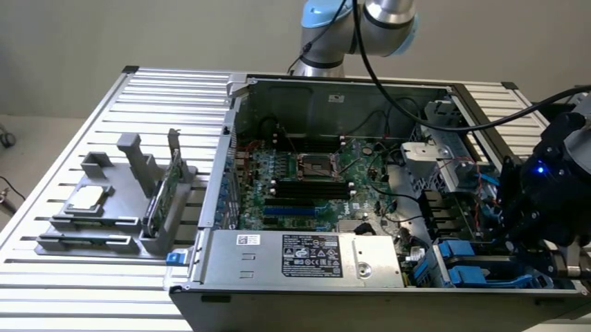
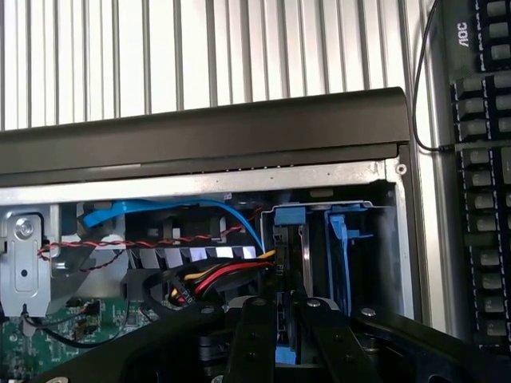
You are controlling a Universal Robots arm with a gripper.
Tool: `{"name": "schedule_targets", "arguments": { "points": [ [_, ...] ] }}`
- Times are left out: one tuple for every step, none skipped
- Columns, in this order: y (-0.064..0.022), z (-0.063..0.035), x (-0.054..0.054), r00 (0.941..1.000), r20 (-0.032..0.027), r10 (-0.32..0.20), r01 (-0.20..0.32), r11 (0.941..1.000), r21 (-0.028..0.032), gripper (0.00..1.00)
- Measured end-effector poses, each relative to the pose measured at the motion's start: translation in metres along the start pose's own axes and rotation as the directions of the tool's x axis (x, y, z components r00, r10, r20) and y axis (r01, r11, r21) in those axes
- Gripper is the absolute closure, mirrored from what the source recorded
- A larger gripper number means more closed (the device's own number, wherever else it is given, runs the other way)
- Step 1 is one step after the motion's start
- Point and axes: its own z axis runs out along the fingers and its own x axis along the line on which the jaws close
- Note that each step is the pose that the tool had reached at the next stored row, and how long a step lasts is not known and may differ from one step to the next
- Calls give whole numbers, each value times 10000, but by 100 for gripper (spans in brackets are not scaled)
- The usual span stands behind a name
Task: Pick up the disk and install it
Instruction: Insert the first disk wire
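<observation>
End effector [image 2: 289,339] is down in the computer case [image 1: 277,273] drive bay. Its fingers [image 2: 254,343] are nearly closed, gripping the blue-framed disk [image 2: 289,239], which stands on edge in the bay.

slatted table [image 1: 55,277]; computer case [image 1: 295,277], grey fixture [image 1: 111,207]

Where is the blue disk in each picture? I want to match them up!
Exterior view: the disk shows as a blue edge low at the exterior view's right, beside the pincer, in the computer case's corner.
Wrist view: the disk stands edge-on, gripped by the pincer, its blue frame in the drive bay.
Shared landmark: the green motherboard inside the case.
</observation>
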Motion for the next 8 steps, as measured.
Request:
{"name": "schedule_targets", "arguments": {
  "points": [
    [0, 3, -1, 10000, -5, -7, 7, 10000, -17, 83],
    [-1, 6, -1, 10000, -12, -13, 13, 10000, -31, 83],
    [-2, 8, -2, 10000, -16, -20, 20, 10000, -41, 83],
    [-4, 9, -2, 10000, -21, -27, 26, 10000, -45, 83],
    [-5, 11, -2, 10000, -24, -32, 32, 10000, -46, 83],
    [-6, 12, -2, 10000, -25, -35, 35, 10000, -46, 83],
    [-6, 13, -3, 10000, -26, -37, 37, 10000, -46, 83],
    [-7, 13, -3, 10000, -26, -38, 38, 10000, -45, 83]
  ]
}}
